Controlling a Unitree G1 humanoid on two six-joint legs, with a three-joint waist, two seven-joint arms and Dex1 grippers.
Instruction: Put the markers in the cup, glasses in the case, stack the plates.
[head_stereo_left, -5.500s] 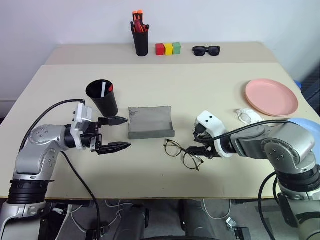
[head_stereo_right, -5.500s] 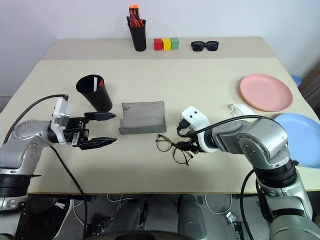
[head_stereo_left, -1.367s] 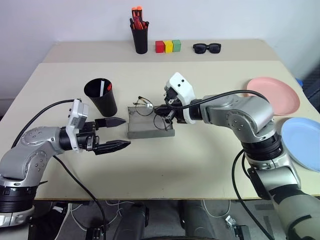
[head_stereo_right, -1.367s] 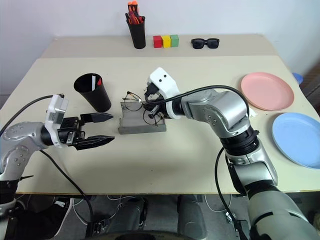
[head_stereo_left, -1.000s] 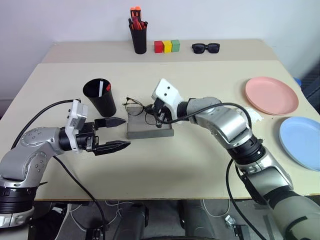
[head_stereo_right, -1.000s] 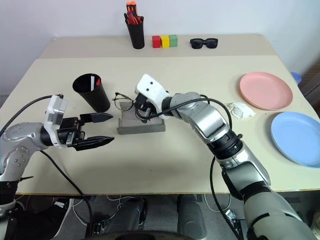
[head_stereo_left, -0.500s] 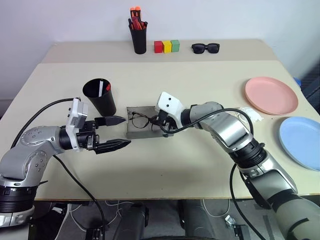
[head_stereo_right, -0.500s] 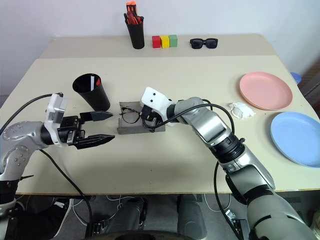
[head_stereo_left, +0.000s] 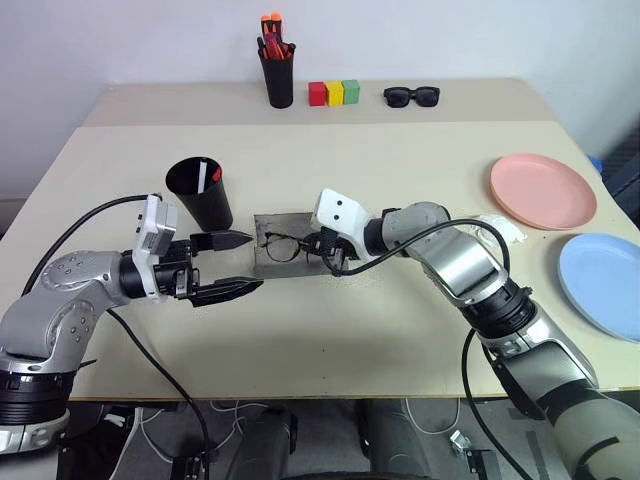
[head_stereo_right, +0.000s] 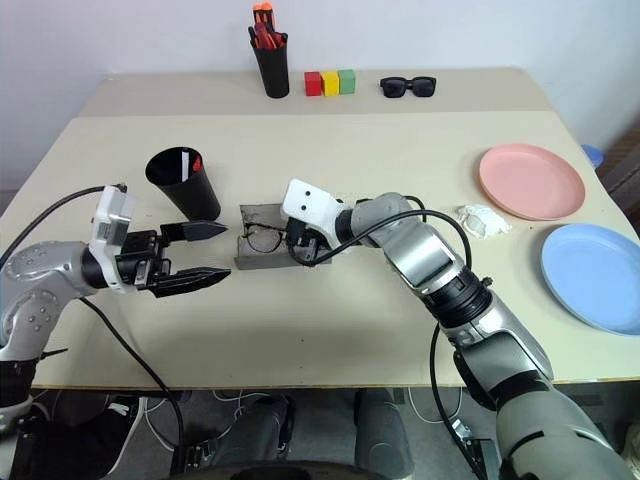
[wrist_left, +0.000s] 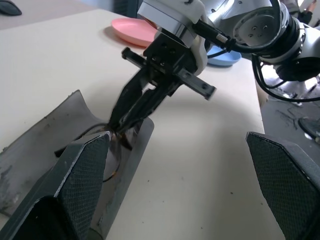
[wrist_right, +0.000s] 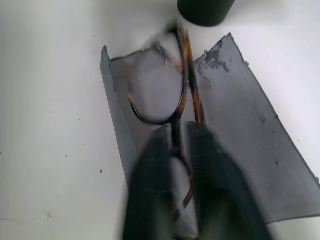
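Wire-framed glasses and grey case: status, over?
Left gripper open, hovering beside grey felt case. Right gripper at the case, fingers about the thin wire-framed glasses, which lie in it. Lid not closed. Nothing blocking.

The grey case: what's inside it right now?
The glasses lie in the open case, right gripper at their near end. That end is hidden behind its fingers.

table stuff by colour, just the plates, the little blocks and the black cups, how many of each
Plates: 2, one pink plate, one blue plate
Blocks: 3, red block, yellow block, green block
Black cups: 2, the wide cup and the pen holder
Total: 7
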